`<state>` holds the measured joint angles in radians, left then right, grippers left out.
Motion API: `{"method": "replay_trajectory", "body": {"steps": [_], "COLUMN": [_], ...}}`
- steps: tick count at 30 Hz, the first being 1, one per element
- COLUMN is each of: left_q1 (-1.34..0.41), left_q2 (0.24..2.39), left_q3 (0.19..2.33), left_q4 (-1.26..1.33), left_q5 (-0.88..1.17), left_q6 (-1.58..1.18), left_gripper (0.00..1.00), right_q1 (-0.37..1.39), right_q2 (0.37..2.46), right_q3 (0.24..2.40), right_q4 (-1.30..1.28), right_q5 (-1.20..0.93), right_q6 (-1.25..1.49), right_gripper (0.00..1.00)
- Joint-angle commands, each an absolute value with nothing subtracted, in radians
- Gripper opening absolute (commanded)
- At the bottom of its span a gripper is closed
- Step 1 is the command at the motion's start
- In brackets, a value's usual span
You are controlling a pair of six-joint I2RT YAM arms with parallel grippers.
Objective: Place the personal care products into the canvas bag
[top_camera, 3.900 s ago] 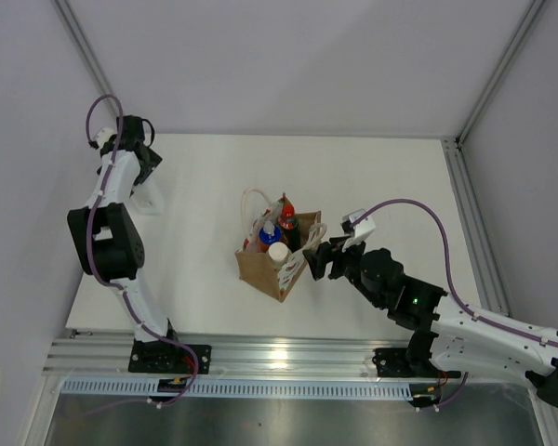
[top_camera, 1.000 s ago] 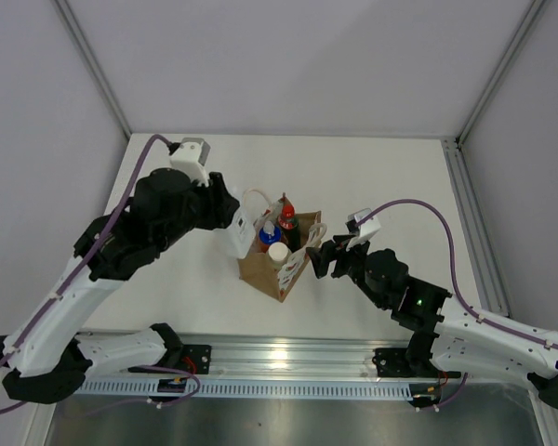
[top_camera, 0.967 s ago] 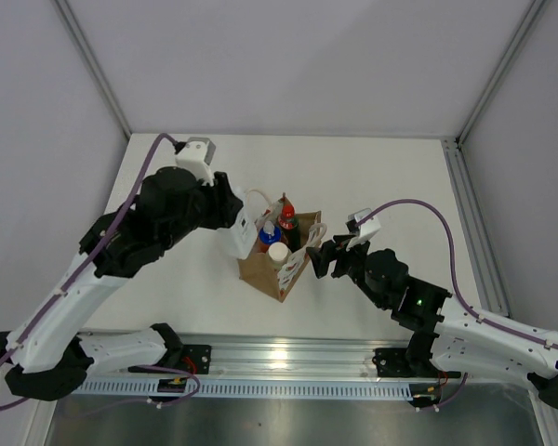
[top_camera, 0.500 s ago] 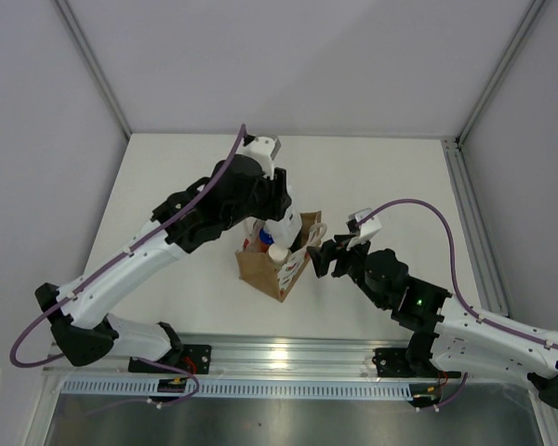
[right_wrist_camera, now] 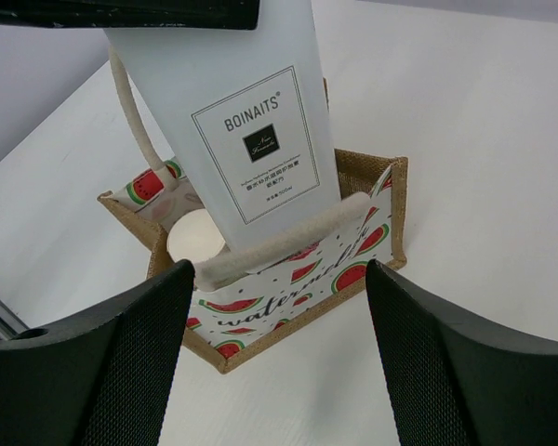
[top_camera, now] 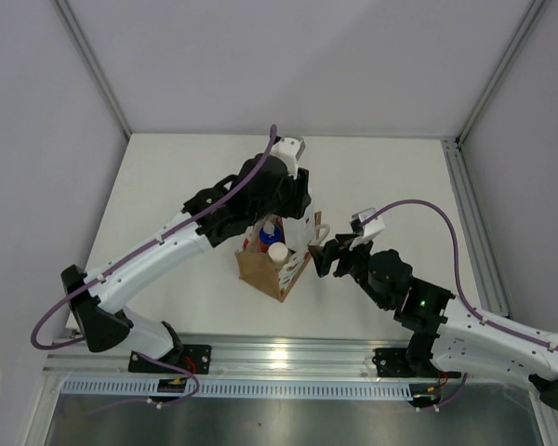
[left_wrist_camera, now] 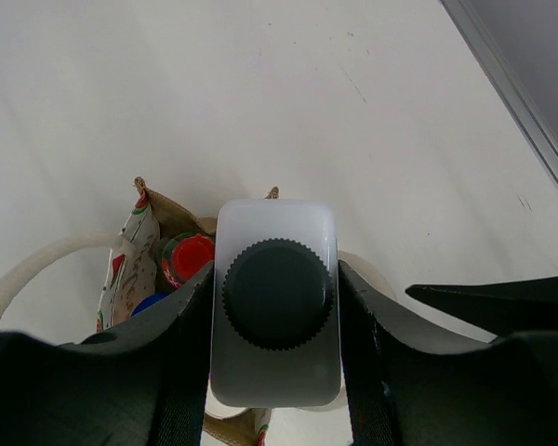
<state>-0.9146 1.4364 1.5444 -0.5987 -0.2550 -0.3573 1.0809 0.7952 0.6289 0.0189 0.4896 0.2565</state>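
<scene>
The brown canvas bag (top_camera: pixel 263 270) with watermelon print (right_wrist_camera: pixel 302 269) stands mid-table. Inside it show a red cap (left_wrist_camera: pixel 193 257), a blue cap (left_wrist_camera: pixel 149 303) and a cream cap (right_wrist_camera: pixel 195 237). My left gripper (left_wrist_camera: pixel 275 311) is shut on the white bottle with the black cap (left_wrist_camera: pixel 277 293) and holds it upright just over the bag's mouth. The bottle's lower end (right_wrist_camera: pixel 251 139) sits behind the cream handle (right_wrist_camera: pixel 279 240). My right gripper (top_camera: pixel 324 258) hangs open beside the bag's right side, with nothing between its fingers.
White table (top_camera: pixel 391 177) with an aluminium rail (top_camera: pixel 470 223) along its right edge and another along the near edge. Grey walls close in the back and sides. The bag's second handle (left_wrist_camera: pixel 37 265) loops out to the left.
My left arm has swung from left of the bag to above it, carrying the white bottle over the opening. The right arm and the bag have stayed put.
</scene>
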Motion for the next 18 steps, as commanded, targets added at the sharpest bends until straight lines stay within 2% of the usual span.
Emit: {"method": "replay_trajectory", "body": {"steps": [1, 11, 18], "left_q1": [-0.922, -0.922, -0.922], "left_q2": [1.413, 1.401, 1.396], "left_q3": [1.563, 1.514, 1.44], "left_q4": [-0.428, -0.394, -0.341], "left_q5": [-0.288, -0.388, -0.359], "left_q6": [-0.341, -0.307, -0.307], "left_gripper": [0.0, 0.01, 0.01], "right_q1": [1.085, 1.085, 1.085], "right_q2": [0.779, 0.784, 0.788], "right_q3": [0.663, 0.663, 0.663], "right_q4": [0.034, 0.035, 0.035], "right_q5": [0.508, 0.509, 0.511], "right_q6": [0.25, 0.249, 0.249], "right_gripper": [0.78, 0.78, 0.78]}}
